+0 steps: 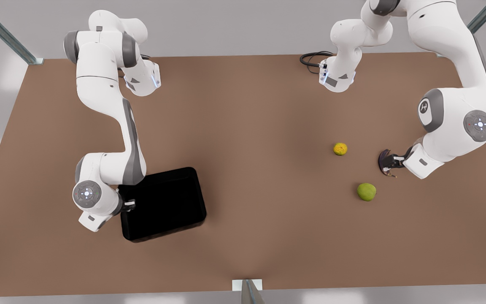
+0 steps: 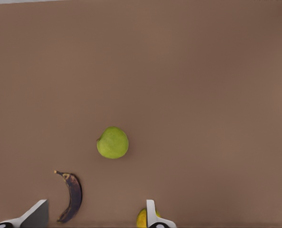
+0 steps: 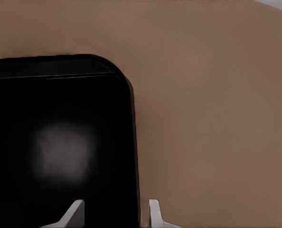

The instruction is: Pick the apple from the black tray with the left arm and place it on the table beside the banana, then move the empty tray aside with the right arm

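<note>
The yellow-green apple (image 1: 366, 191) (image 2: 112, 142) lies on the brown table (image 1: 247, 126), a short way from the dark banana (image 1: 381, 162) (image 2: 72, 195). My left gripper (image 1: 390, 163) (image 2: 94, 216) hovers open over the banana at the front view's right, holding nothing. The black tray (image 1: 167, 202) (image 3: 60, 142) lies empty at the front view's lower left. At the tray's edge sits my right gripper (image 1: 130, 205) (image 3: 115, 213), open, one finger on each side of the raised rim.
A small bumpy orange-yellow fruit (image 1: 340, 148) (image 2: 142, 219) lies on the table beyond the apple and banana. Metal frame posts (image 1: 2, 33) stand at the table's corners, and one more post (image 1: 248, 293) at the middle of the near edge.
</note>
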